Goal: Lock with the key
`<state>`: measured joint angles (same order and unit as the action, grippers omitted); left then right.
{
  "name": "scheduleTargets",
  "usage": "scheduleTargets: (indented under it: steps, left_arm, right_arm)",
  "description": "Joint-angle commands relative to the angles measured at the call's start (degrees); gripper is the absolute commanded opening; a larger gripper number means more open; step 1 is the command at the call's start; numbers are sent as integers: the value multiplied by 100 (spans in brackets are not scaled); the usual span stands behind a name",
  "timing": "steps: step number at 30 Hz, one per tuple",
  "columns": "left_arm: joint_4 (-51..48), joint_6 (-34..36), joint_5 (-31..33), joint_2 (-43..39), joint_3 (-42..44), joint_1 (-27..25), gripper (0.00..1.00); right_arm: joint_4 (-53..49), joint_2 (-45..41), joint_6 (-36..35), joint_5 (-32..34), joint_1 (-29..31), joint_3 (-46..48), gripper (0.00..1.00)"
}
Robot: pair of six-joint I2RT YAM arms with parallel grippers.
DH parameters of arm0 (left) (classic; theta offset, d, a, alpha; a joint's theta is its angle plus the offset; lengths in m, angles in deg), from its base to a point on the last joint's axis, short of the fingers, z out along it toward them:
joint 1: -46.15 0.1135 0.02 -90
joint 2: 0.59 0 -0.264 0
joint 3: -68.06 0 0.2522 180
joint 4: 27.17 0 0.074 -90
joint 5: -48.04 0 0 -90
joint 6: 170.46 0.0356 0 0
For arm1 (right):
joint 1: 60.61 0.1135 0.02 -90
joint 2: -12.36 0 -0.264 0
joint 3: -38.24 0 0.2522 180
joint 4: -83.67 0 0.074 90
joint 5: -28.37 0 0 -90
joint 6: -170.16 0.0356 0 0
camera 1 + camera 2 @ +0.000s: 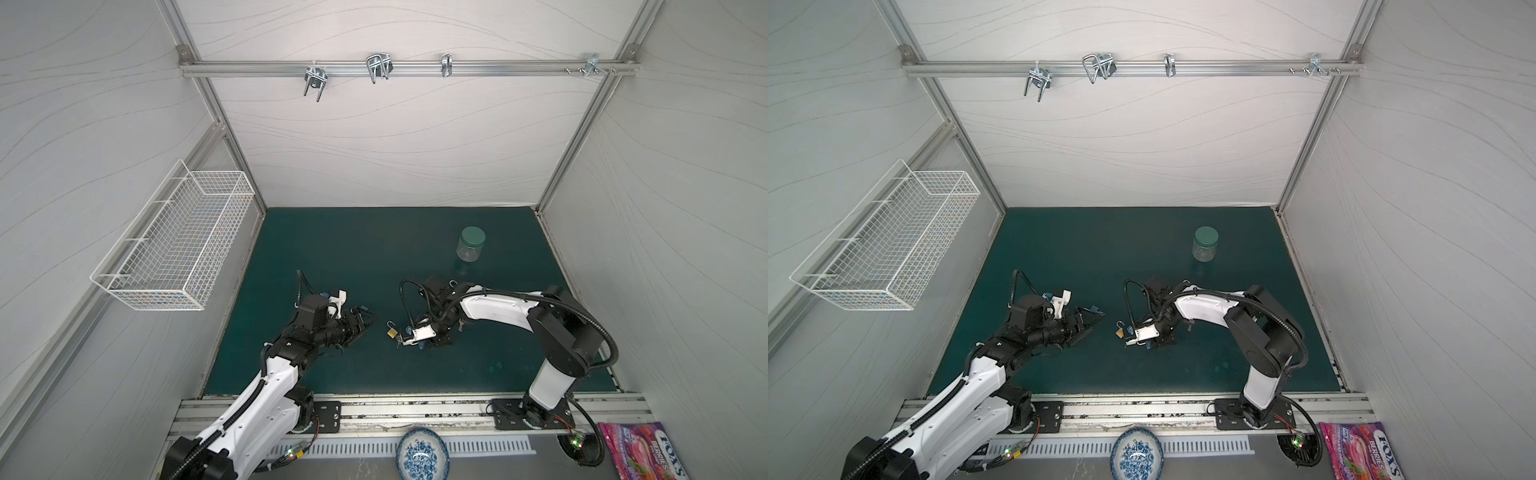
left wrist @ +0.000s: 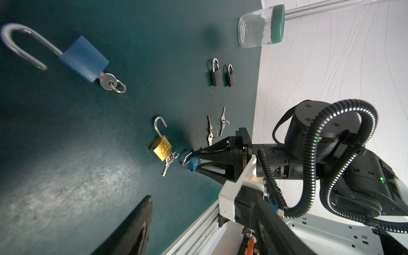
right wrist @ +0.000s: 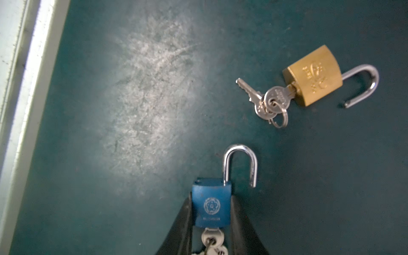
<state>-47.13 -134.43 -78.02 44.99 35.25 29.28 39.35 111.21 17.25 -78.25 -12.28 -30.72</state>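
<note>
At centre left in a top view, the left gripper (image 1: 366, 319) is seen with jaws apparently apart. Right of it, a brass padlock (image 1: 391, 332) lies on the green mat (image 1: 353, 249). Just beside it, the small blue padlock (image 3: 211, 205), shackle unlatched and key (image 3: 213, 237) inserted, is clamped by the right gripper (image 3: 211, 196).

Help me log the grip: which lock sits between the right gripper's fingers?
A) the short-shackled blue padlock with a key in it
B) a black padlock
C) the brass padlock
A: in the right wrist view the right gripper has a finger against each side of the blue padlock, with a key in its base. The brass padlock lies apart on the mat.
</note>
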Motion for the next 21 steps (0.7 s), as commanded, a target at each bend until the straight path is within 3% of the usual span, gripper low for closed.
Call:
scheduleTargets:
  steps: [1,6,9,12,18,21]
  left_arm:
    - [3,105,-43,-2,-339,35,71]
    - [-256,327,36,-28,-590,39,71]
    - [-413,521,71,-31,-857,36,72]
    - [-406,721,-1,-41,-1151,34,72]
    - [-167,904,-112,-26,-1673,25,72]
    - [-63,976,-130,92,-1970,12,72]
  right_arm:
    - [-32,-78,72,186,-8,184,24]
    - [258,-560,371,-71,-8,254,19]
    - [815,-1219,960,-536,-48,443,12]
    - [1566,-1845,2055,-601,-125,621,0]
    - [2456,-2926,3787,-385,-135,907,0]
    - [2480,-3323,5037,200,-142,882,0]
